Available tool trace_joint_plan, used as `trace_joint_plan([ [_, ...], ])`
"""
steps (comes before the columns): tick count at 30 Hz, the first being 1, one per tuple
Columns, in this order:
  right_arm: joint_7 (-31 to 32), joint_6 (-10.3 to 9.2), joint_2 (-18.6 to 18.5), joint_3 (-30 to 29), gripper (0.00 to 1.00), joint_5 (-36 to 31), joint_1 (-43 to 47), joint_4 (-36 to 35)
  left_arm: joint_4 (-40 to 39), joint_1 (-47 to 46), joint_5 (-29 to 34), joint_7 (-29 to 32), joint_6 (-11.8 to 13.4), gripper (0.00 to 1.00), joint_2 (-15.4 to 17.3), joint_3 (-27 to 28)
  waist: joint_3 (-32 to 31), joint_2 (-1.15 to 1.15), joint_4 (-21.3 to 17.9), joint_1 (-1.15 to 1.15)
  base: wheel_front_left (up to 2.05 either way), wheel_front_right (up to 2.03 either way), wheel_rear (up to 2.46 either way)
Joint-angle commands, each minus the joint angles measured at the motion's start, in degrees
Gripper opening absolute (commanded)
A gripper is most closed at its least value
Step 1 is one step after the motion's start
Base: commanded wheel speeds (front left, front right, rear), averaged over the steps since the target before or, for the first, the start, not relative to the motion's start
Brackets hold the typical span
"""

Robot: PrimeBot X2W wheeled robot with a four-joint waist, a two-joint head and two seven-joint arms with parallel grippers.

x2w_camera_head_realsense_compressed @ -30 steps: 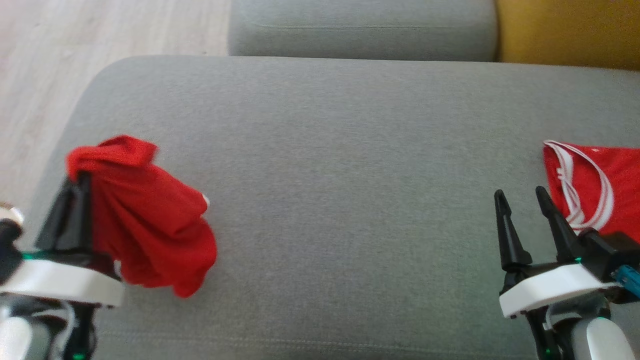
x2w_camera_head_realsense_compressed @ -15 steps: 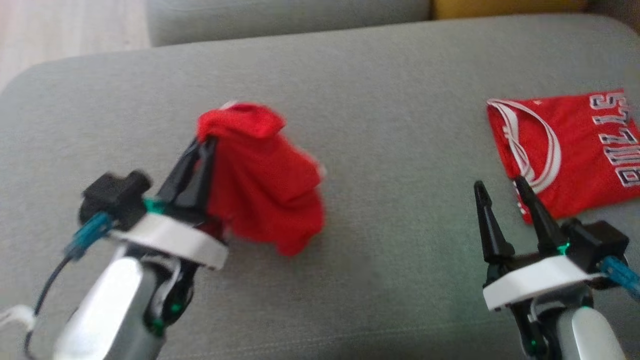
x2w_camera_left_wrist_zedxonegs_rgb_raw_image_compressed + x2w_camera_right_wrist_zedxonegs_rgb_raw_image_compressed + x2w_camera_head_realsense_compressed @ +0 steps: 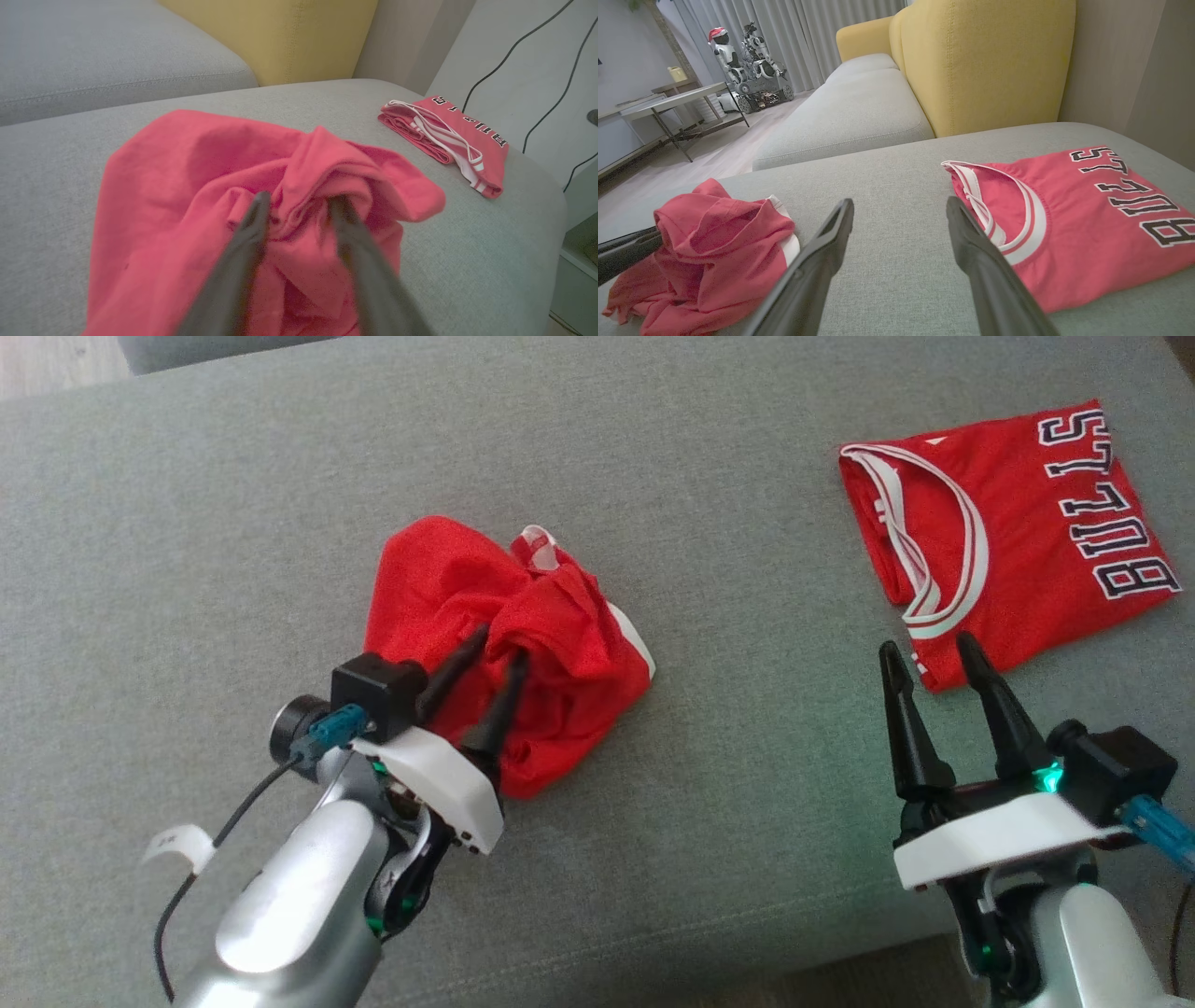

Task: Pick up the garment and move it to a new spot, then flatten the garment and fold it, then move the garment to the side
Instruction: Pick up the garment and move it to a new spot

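— Why is the garment [image 3: 439, 569] heaped up like that, mid-cushion?

— It looks just set down. It lies crumpled on the grey cushion [image 3: 728, 523], around the middle and well in from every edge. That fits the "new spot" step, since the bare fabric on all sides leaves room to spread it flat.

— And the left claw [image 3: 499, 646]?

— Its jaws stand parted, with a raised ridge of the red cloth between them. The cloth's weight is on the cushion, so I read it as letting go rather than gripping.

— The right claw [image 3: 925, 644]?

— It is wide open and holding nothing, hovering just by the near corner of a folded jersey [image 3: 1018, 532] that lies toward the cushion's right edge. The jersey is well apart from the heap, so it shouldn't get in the way of flattening.

— What has changed over the last second?

— A second ago the garment hung from the left claw, whose jaws were pinched together, over by the cushion's left edge. Now it is down in the middle and the jaws have opened. The right claw has stayed open throughout. The whole head view has also shifted, but that is the camera turning. The jersey has not moved.

— What comes next?

— Probably both claws will have to find edges or corners of the heap to pull it flat.
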Motion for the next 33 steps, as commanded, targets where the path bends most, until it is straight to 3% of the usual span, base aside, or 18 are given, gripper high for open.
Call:
trace_joint_plan([
  [1,-0.78,-0.05,-0.29,1.19,1.00,0.23,-2.25,-1.69,-0.85,-3.16,-0.36,-0.45,-0.53,1.00,0.25,1.70,0.06,0.00,0.31,0.00,0.00,0.00,0.00],
  [7,-0.82,-0.05,-0.29,0.66,1.00,-1.06,-2.54,-1.54,-2.33,-1.49,-1.27,-2.91,-0.81,1.00,0.29,2.06,-1.38,0.00,3.13,0.00,0.00,0.00,0.00],
  [10,-0.64,-0.05,-0.29,0.25,1.00,-1.57,-2.56,-1.71,-4.06,-0.51,-1.51,-3.80,0.35,1.00,0.78,3.26,-2.11,0.00,4.41,0.00,0.00,0.00,0.00],
  [21,1.21,-0.05,-0.29,-1.74,1.00,-3.30,-1.18,-2.23,-10.17,6.28,-1.96,-5.56,8.91,1.00,7.16,12.11,-6.76,0.00,11.57,0.00,0.00,0.00,0.00],
  [26,1.94,-0.05,-0.29,-2.00,1.00,-3.63,-0.31,-2.07,-12.60,10.31,-2.72,-5.79,9.71,1.00,10.40,14.47,-8.60,0.00,13.25,0.00,0.00,0.00,0.00],
  [33,2.69,-0.05,-0.29,-2.57,1.00,-3.87,1.54,-1.79,-16.39,15.36,-3.19,-5.15,10.77,1.00,12.16,14.71,-10.92,0.00,14.59,0.00,0.00,0.00,0.00],
])
